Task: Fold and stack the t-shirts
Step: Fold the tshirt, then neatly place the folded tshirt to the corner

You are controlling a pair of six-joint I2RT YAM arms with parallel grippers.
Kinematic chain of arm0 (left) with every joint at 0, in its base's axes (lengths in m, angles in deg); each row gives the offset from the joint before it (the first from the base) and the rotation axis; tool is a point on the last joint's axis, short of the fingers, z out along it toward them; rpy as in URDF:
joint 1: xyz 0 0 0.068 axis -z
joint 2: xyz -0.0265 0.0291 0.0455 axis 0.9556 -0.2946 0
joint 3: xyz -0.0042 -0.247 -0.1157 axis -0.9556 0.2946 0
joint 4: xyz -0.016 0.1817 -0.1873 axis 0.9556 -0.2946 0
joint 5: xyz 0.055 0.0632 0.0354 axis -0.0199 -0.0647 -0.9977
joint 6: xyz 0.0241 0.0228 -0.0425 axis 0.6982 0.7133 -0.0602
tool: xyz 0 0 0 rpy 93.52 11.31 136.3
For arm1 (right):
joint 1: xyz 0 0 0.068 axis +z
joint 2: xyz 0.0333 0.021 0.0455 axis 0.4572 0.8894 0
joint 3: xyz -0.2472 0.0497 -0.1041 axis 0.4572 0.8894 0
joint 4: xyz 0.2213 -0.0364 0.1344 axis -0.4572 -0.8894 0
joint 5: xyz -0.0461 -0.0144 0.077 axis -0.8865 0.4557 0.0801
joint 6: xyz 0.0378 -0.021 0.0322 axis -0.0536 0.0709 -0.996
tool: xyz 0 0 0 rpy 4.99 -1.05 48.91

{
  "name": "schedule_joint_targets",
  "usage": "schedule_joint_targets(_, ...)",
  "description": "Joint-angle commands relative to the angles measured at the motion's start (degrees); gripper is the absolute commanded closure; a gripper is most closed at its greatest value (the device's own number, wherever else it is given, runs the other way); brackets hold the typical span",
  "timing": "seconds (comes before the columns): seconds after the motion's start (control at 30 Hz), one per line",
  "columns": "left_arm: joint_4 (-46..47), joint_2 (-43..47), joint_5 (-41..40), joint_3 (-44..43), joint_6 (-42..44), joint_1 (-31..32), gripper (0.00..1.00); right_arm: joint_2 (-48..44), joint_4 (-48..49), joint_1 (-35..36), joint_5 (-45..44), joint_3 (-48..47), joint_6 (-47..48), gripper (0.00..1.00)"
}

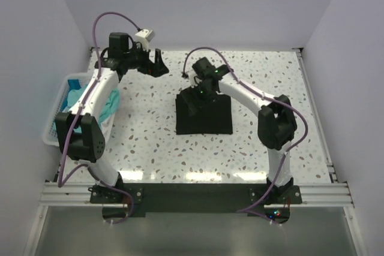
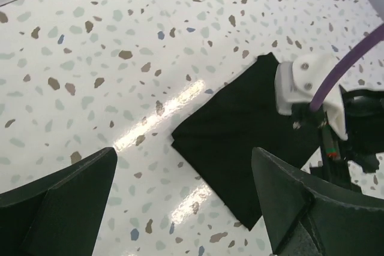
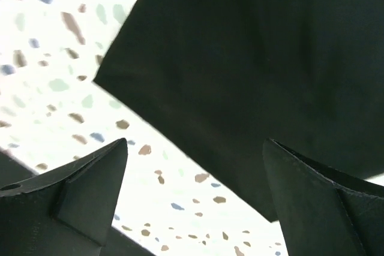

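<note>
Top external: black t-shirt (image 1: 204, 118) lies folded flat, mid table (image 1: 150, 142).
Around: white basket (image 1: 51, 129) at table's left edge w/ teal t-shirts (image 1: 112, 105) inside; left arm crosses over it.
In the way: right arm's wrist hangs over black shirt's far edge, hides part of it.
Left claw (image 1: 157, 64): spread wide, empty, above far-left table, well apart from black shirt.
Right claw (image 1: 201, 97): spread wide, nothing pinched, over shirt's far part; contact w/ cloth can't tell.
Right wrist: shirt corner shows between the fingers (image 3: 78, 196).
</note>
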Motion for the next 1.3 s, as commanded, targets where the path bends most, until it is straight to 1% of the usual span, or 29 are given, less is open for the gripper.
schedule_joint_targets(0.0, -7.0, 1.1, -5.8, -1.3, 4.1, -0.8, 0.00, 4.7, 0.3, 3.0, -12.1, -0.1, -3.2, 0.01)
schedule_joint_targets(0.03, -7.3, 1.2, -5.9, -1.3, 4.3, -0.8, 0.00, 5.6, 0.7, 3.8, -14.3, -0.6, -3.2, 0.01)
schedule_joint_targets(0.17, -8.2, 1.4, -6.7, -0.8, 4.9, -0.8, 0.00, 10.2, -0.1, 5.9, -16.5, -2.9, -3.2, 0.01)
schedule_joint_targets(0.23, -8.2, 1.5, -7.0, -0.8, 4.8, -0.8, 0.00, 12.1, 0.2, 5.9, -16.6, -1.7, -2.8, 0.01)
schedule_joint_targets(0.33, -8.2, 1.6, -7.7, -1.0, 5.0, -0.8, 0.00, 12.4, 0.5, 4.0, -16.1, 4.0, -0.4, 0.01)
schedule_joint_targets(0.4, -8.7, 1.3, -7.9, -1.6, 5.1, -1.3, 0.00, 11.5, 1.1, 0.5, -13.8, 7.0, 0.9, 0.01)
schedule_joint_targets(0.43, -9.2, 1.0, -7.5, -2.0, 5.2, -1.6, 0.00, 10.2, 1.1, -1.2, -13.2, 9.8, 4.0, 0.01)
schedule_joint_targets(0.47, -10.5, 0.2, -6.8, -2.4, 5.3, -2.0, 0.00, 9.4, 1.5, -4.8, -12.9, 11.0, 5.5, 0.02)
schedule_joint_targets(0.5, -11.0, -0.2, -5.1, -3.1, 5.3, -2.9, 0.00, 8.9, 1.2, -6.7, -13.0, 11.9, 7.4, 0.01)
schedule_joint_targets(0.53, -11.5, -0.7, -3.8, -3.4, 5.4, -3.5, 0.00, 7.7, 0.9, -8.6, -12.3, 13.2, 11.9, 0.01)
schedule_joint_targets(0.57, -12.4, -1.6, -2.4, -3.6, 6.2, -4.0, 0.00, 7.2, 0.3, -12.5, -11.5, 13.8, 14.7, 0.01)
schedule_joint_targets(0.6, -12.9, -2.0, 0.4, -4.0, 6.7, -4.9, 0.00, 6.9, 0.0, -14.4, -11.7, 14.4, 17.2, 0.01)
schedule_joint_targets(0.63, -13.6, -2.5, 1.5, -4.8, 7.0, -5.1, 0.00, 6.5, -0.4, -16.2, -11.8, 14.8, 22.3, 0.01)
schedule_joint_targets(0.67, -14.2, -3.6, 2.4, -5.4, 7.6, -5.4, 0.00, 6.4, -1.7, -19.9, -11.7, 14.9, 25.0, 0.01)
schedule_joint_targets(0.7, -14.8, -4.2, 3.8, -6.1, 8.1, -5.7, 0.00, 6.4, -1.9, -21.6, -11.8, 14.9, 27.6, 0.01)
schedule_joint_targets(0.73, -15.4, -4.8, 4.3, -6.9, 8.4, -5.8, 0.00, 6.4, -2.3, -23.3, -11.7, 15.0, 32.6, 0.01)
schedule_joint_targets(0.77, -16.5, -5.9, 4.7, -8.2, 9.0, -5.9, 0.00, 6.5, -2.5, -26.6, -11.7, 14.9, 35.4, 0.01)
schedule_joint_targets(0.83, -17.6, -6.7, 5.6, -9.3, 9.4, -6.1, 0.00, 7.6, -3.0, -29.6, -12.6, 13.3, 41.8, 0.01)
schedule_joint_targets(0.87, -18.0, -7.4, 6.1, -10.1, 9.6, -6.2, 0.00, 9.2, -4.0, -32.7, -12.7, 12.4, 43.4, 0.01)
schedule_joint_targets(0.93, -19.4, -8.1, 6.7, -10.7, 10.3, -6.2, 0.00, 10.7, -5.1, -34.4, -12.5, 9.6, 47.4, 0.02)
schedule_joint_targets(0.97, -19.7, -8.2, 6.9, -11.0, 10.8, -6.2, 0.00, 11.2, -6.0, -37.4, -12.5, 8.7, 48.6, 0.01)
schedule_joint_targets(1.03, -20.4, -8.3, 7.2, -11.2, 11.0, -6.3, 0.00, 12.5, -7.0, -38.5, -12.5, 5.8, 50.5, 0.01)
schedule_joint_targets(1.1, -20.5, -8.3, 7.2, -11.5, 11.1, -6.3, 0.00, 13.6, -9.5, -39.4, -12.2, 3.1, 50.5, 0.01)
schedule_joint_targets(1.2, -20.5, -8.3, 7.5, -11.9, 10.9, -6.3, 0.00, 14.8, -11.7, -40.0, -11.8, -2.0, 48.2, 0.01)
schedule_joint_targets(1.27, -20.2, -8.5, 7.8, -12.1, 10.3, -6.3, 0.00, 15.4, -12.8, -40.0, -11.6, -6.2, 44.8, 0.02)
